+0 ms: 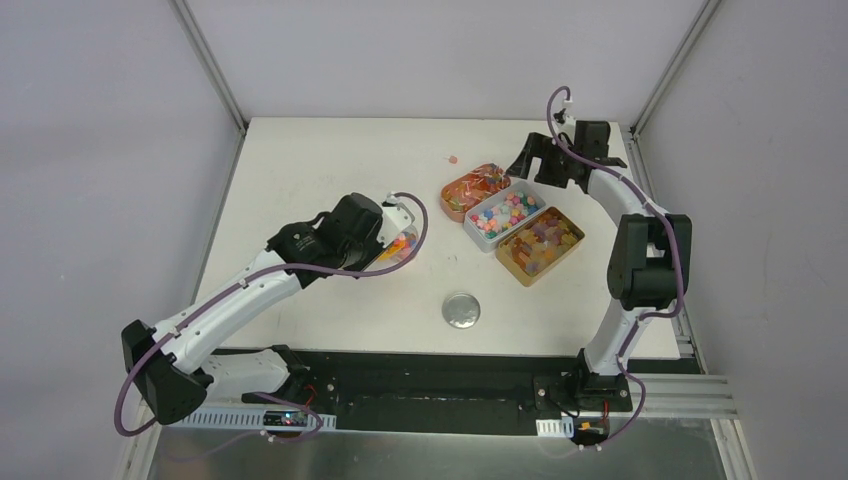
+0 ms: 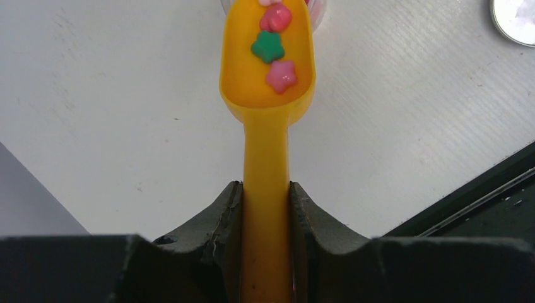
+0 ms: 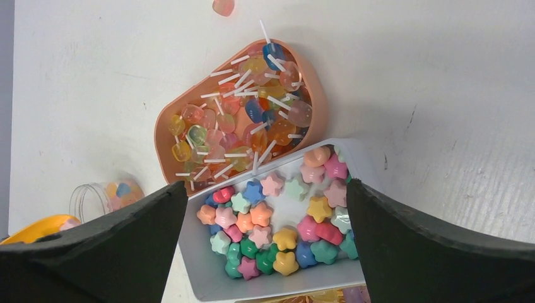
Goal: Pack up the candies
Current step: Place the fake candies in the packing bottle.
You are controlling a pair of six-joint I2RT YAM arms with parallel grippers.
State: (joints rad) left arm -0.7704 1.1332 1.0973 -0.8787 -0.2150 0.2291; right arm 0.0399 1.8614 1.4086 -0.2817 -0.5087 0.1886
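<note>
My left gripper (image 2: 265, 186) is shut on the handle of an orange-yellow scoop (image 2: 267, 69). The scoop bowl holds at least four star candies (image 2: 269, 47), red, green and pink, and its tip is at the mouth of a small clear jar (image 1: 405, 246). My right gripper (image 3: 266, 189) stands wide open above the white tray (image 3: 195, 265) of mixed star candies (image 3: 277, 233), holding nothing. In the top view it (image 1: 533, 160) hangs at the far side of the trays. More candies fill the jar (image 3: 104, 197).
An orange tray (image 3: 322, 95) of lollipops sits beyond the white tray (image 1: 470, 228). A yellow tray (image 1: 572, 245) of amber gummies lies beside it. A round silver lid (image 1: 461, 310) rests near the front edge. One stray pink candy (image 1: 453, 158) lies on the table.
</note>
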